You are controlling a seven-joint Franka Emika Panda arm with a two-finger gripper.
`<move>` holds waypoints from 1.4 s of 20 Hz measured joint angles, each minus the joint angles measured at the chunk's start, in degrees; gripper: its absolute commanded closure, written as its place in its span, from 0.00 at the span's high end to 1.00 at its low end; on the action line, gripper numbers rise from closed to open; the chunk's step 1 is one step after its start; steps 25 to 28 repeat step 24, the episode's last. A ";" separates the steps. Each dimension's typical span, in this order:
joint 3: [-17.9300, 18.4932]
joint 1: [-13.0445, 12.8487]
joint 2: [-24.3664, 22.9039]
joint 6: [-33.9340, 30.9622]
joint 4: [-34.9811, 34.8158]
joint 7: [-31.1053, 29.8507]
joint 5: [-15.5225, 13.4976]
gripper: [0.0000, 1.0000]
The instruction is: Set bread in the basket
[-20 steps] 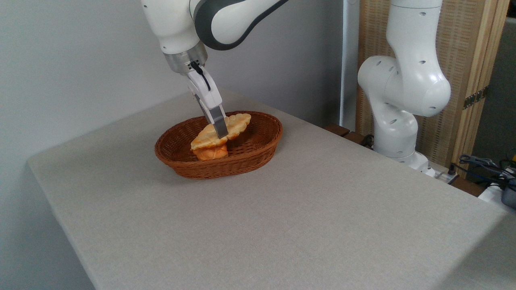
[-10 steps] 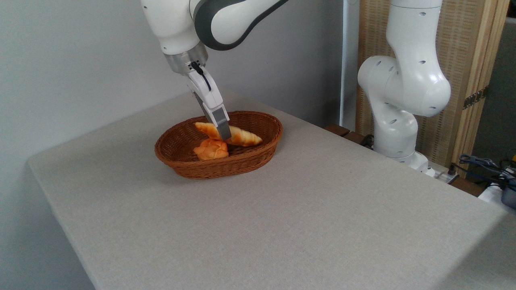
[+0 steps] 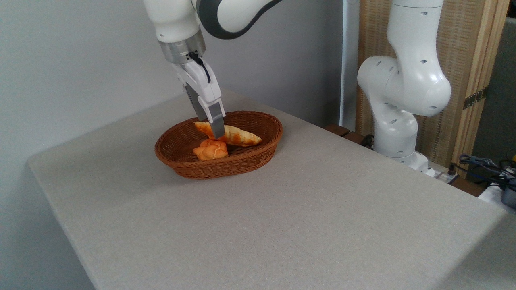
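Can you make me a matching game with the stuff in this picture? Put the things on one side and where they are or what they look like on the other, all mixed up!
Things:
1. bread
2. small orange bun
3. basket
4. gripper

Descriptions:
A. reddish-brown woven oval on the grey table
B. long pale golden loaf lying in the basket
C. white and grey, pointing down over the basket
D. round and knotted, in the basket in front of the long loaf

Right pairs: 1-B, 2-D, 3-A, 4-C
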 measured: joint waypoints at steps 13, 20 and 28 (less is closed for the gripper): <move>13.30 0.46 -0.76 2.32 6.29 1.22 6.88 1.00; 16.05 0.49 -0.74 2.95 6.29 7.66 6.89 1.00; 16.10 0.47 -0.74 2.95 6.30 7.81 6.89 1.00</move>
